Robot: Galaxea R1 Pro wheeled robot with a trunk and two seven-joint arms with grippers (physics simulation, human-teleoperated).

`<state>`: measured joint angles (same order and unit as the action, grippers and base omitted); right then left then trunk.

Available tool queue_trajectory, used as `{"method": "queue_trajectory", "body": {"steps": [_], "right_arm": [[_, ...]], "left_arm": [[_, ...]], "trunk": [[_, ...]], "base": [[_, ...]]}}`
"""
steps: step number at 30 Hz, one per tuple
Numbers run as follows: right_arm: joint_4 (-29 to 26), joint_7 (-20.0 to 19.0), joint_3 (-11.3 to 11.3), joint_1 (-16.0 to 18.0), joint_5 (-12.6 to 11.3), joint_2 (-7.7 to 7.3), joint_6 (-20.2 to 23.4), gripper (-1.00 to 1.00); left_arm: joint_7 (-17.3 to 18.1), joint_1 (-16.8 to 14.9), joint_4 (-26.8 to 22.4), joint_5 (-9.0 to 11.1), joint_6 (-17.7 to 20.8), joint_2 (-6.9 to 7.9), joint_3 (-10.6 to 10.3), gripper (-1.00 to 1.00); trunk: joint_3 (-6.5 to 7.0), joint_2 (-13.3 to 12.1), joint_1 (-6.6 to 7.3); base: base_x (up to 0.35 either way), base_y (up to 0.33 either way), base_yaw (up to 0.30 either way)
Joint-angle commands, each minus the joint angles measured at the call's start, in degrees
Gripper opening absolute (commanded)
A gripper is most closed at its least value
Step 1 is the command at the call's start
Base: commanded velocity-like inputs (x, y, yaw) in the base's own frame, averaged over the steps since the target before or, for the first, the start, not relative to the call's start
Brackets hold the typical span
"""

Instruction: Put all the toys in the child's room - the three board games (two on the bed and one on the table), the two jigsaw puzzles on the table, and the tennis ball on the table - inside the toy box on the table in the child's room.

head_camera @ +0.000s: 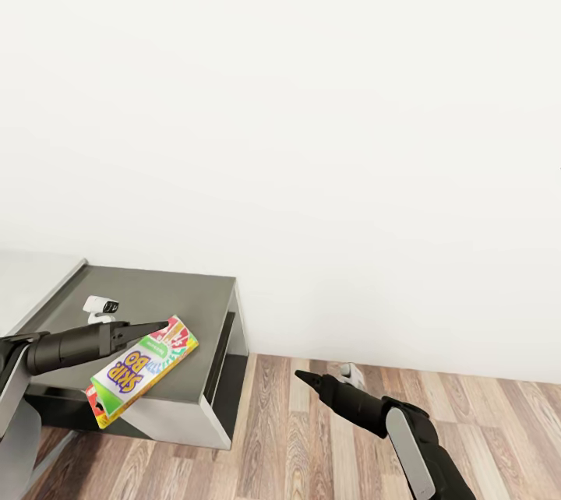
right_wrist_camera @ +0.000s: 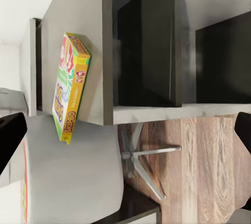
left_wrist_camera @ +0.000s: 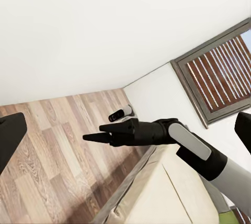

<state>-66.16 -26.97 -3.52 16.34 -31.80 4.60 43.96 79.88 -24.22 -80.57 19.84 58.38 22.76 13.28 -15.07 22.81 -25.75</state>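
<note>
One board game (head_camera: 142, 370) shows: a thin green and red box with yellow and purple "SKIP BO" lettering. It is tilted, below the left gripper (head_camera: 161, 326), whose fingers are open and empty, and it hangs over the front corner of the dark grey table (head_camera: 195, 305). In the right wrist view the box (right_wrist_camera: 70, 85) lies on the table's (right_wrist_camera: 78, 25) top. The right gripper (head_camera: 300, 375), open and empty, points out over the wooden floor (head_camera: 312, 453), well apart from the box. Behind everything, one plain white wall (head_camera: 312, 134).
</note>
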Motion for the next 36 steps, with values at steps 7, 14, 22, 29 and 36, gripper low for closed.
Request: {"method": "queue_trajectory", "body": {"steps": [7,14,22,29,36], "right_arm": [[0.0,-0.4,-0.3,0.0,0.1,0.06,0.4,1.0],[0.0,-0.4,-0.3,0.0,0.0,0.06,0.4,1.0],[0.0,-0.4,-0.3,0.1,0.0,0.06,0.4,1.0],[0.2,-0.3,-0.3,0.0,0.1,0.06,0.3,1.0],[0.2,-0.3,-0.3,0.0,0.2,0.06,0.2,1.0]], "left_arm": [[0.1,0.0,0.0,0.2,0.5,0.0,0.0,1.0],[0.1,0.0,0.0,0.2,0.5,0.07,0.0,1.0],[0.1,0.0,0.0,0.1,0.5,0.09,0.1,1.0],[0.1,0.0,0.0,0.1,0.5,0.09,0.1,1.0],[0.1,0.0,0.1,0.1,0.5,0.07,0.2,1.0]], "trunk": [[0.55,0.1,-0.04],[1.21,0.1,-0.04],[1.97,0.1,-0.04],[2.63,0.1,-0.04],[3.28,0.1,-0.04]], "base": [[0.0,0.0,0.0],[0.0,0.0,0.0],[0.0,0.0,0.0],[0.0,0.0,0.0],[0.0,0.0,0.0]]}}
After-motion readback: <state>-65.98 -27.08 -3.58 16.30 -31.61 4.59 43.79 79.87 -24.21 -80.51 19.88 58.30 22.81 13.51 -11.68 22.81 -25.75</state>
